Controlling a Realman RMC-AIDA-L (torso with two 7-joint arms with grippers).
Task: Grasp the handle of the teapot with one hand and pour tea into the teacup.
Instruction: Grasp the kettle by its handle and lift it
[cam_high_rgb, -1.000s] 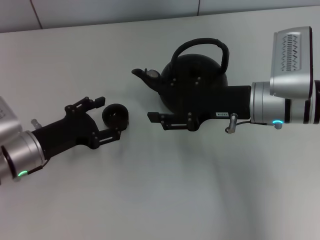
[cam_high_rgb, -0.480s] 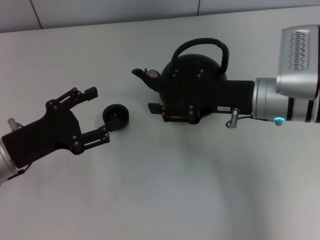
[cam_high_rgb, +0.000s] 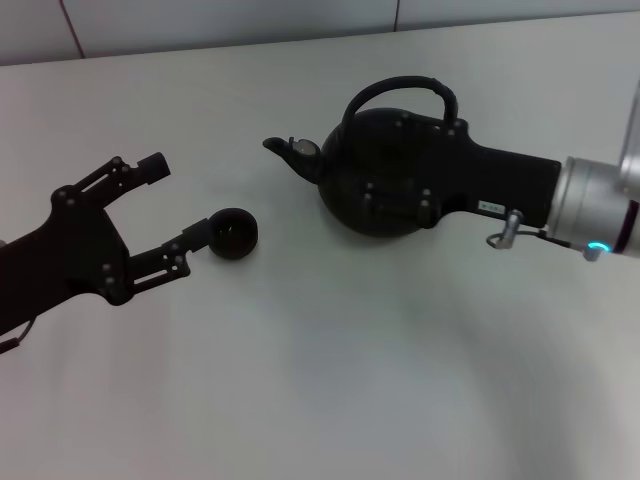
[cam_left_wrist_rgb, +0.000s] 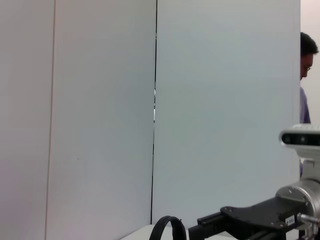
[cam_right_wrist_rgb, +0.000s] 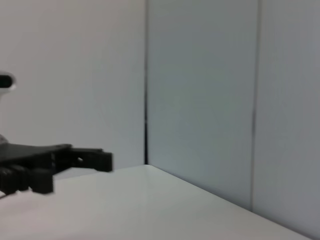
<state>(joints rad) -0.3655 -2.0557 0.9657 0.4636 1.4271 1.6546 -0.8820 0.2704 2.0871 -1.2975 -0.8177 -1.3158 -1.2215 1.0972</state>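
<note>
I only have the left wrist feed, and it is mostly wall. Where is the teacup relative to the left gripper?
Observer: In the head view, the teacup sits on the table just past the left gripper. The jaws are spread open and the cup is right at the tip of one jaw, not between them.
Operator: And the teapot?
Observer: The teapot stands upright on the cup's right, and its spout points toward the cup's side.
Operator: Is the right arm on the handle?
Observer: The right gripper lies across the pot's body, below the top of the handle. I cannot tell if it grips anything.
</note>
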